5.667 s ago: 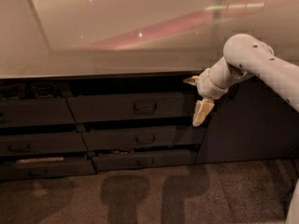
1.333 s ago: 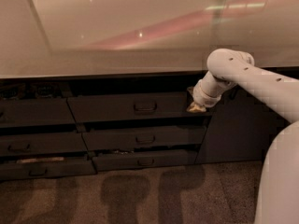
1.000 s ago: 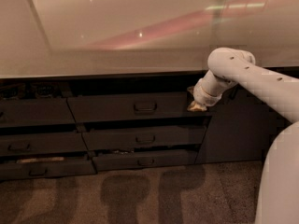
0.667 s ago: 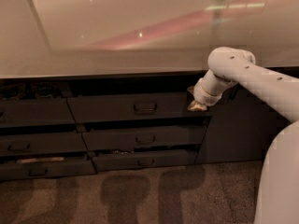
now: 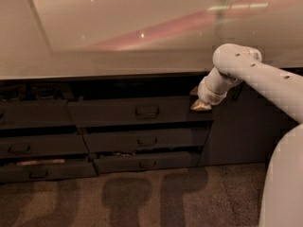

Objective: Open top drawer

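Gripper (image 5: pixel 201 105) at rt end of top drawer (image 5: pixel 113 113), under countertop (image 5: pixel 142 56) lip — wide or narrow, can't tell | drawer front looks barely out | loop handle (image 5: pixel 147 111) sits well left, at ctr | pull straight back, evenly — no skew.

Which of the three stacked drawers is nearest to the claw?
The top drawer, widest and directly under the countertop; the claw is at its right end.
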### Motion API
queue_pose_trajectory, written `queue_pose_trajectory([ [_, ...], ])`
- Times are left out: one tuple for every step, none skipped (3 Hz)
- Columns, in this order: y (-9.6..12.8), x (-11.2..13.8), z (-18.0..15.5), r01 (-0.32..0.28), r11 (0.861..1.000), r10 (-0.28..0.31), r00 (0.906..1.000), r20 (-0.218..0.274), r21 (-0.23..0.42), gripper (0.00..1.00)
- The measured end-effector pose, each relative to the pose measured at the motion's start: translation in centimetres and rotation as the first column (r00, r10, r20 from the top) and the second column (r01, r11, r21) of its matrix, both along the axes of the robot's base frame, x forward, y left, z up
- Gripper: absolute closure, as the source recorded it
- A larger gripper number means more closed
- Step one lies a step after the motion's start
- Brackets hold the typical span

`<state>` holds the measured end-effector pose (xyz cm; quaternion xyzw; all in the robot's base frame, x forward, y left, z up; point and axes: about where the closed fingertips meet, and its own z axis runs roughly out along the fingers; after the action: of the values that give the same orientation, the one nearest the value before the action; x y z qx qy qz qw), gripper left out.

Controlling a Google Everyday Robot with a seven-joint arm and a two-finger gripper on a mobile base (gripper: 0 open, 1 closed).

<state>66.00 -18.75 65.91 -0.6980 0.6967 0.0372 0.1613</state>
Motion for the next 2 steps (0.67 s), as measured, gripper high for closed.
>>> queue_pose_trajectory([
  [0.0, 0.0, 0.8, 0.000, 1.000, 0.000, 1.0000, 0.000, 0.000, 1.00],
  [0.0, 0.0, 2.1, 0.000, 1.000, 0.000, 1.0000, 0.000, 0.000, 1.00],
])
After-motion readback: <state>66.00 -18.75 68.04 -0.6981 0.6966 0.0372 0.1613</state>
